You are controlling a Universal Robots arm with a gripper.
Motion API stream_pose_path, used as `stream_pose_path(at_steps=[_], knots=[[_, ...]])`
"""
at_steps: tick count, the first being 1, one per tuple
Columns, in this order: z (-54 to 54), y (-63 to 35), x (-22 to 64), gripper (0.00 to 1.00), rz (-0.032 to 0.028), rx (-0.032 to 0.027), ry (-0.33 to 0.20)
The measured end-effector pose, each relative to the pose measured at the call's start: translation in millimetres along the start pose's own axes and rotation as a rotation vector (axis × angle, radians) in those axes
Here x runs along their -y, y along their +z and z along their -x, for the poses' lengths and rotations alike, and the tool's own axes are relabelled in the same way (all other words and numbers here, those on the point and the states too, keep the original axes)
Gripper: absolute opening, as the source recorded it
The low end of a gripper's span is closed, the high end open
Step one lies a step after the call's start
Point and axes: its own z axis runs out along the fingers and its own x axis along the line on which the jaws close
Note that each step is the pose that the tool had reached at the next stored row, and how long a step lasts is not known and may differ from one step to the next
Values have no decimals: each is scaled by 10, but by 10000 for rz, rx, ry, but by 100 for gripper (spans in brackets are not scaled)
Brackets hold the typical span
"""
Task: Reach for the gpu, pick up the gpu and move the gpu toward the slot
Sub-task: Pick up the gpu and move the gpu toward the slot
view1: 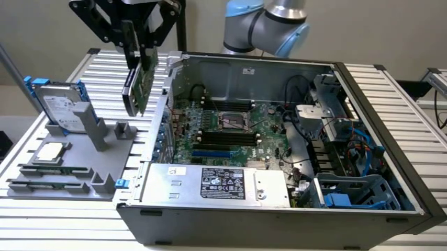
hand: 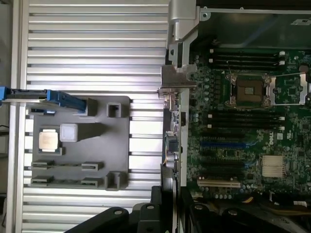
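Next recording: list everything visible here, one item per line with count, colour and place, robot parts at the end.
gpu: one, green card seen nearly edge-on, hanging in the air over the case's edge, on the exterior view's left.
Computer case: one, dark grey, open, lying on the slatted table.
Motherboard: one, green, inside the case.
Power supply: one, silver, at the case's near side.
Parts holder: one, grey, beside the case.
Hard drive: one, silver with blue rails, upright in the holder.
Processor chip: one, silver, on the holder.
Memory sticks: two, green, on the holder.
Arm: one, grey and blue, behind the case.
Gripper: one, black, jaws closed on the gpu.
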Motion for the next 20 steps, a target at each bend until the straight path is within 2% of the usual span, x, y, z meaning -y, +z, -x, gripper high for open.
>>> stream_pose_path(at_steps=[5,9,20], knots=[[230,-17,1,26,69,-17,-1],[410,-19,1,26,100,-21,-1],[910,10,-8,26,110,-37,-1]])
